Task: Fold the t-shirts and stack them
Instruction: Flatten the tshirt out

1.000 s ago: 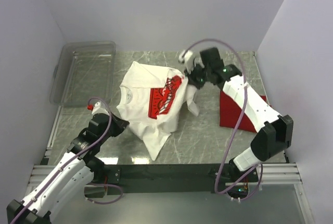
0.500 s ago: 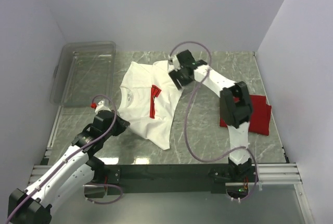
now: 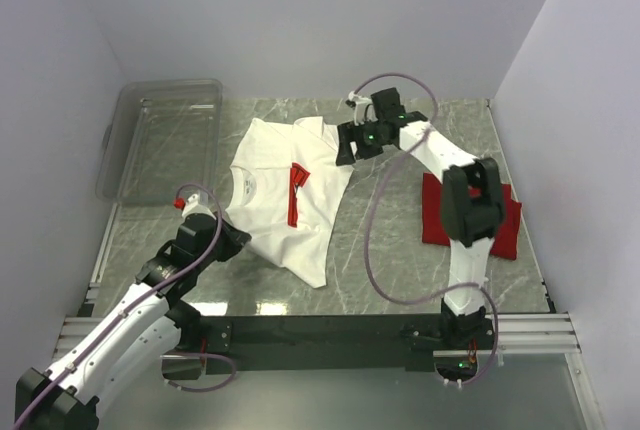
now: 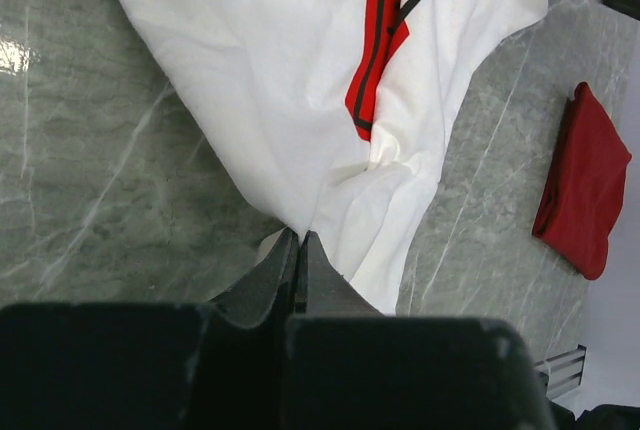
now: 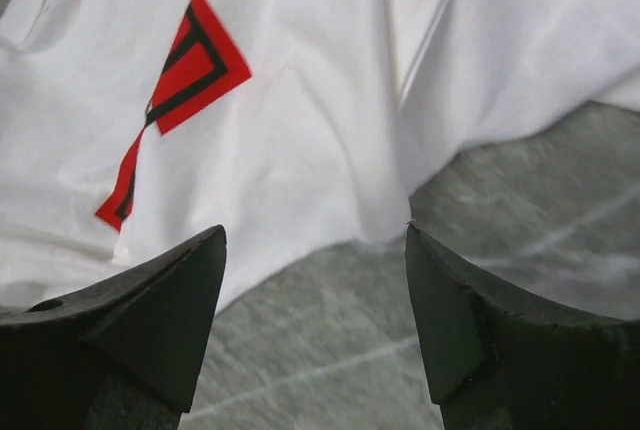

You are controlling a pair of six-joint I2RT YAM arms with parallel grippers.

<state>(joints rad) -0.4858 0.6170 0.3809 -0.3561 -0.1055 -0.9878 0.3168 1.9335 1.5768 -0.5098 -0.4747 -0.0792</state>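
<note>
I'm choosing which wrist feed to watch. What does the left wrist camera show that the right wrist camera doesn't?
Only the left wrist: the left gripper pinched shut on the edge of the white shirt, and the red shirt lying apart. Only the right wrist: the right gripper, open and empty over the cloth. Both: the white shirt, its red print and the table.

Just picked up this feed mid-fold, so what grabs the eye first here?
The white t-shirt lies half folded mid-table, a red strip of its print showing. The left gripper pinches its near edge, while the right gripper hangs open over its far right edge. The red t-shirt sits folded at the right.
</note>
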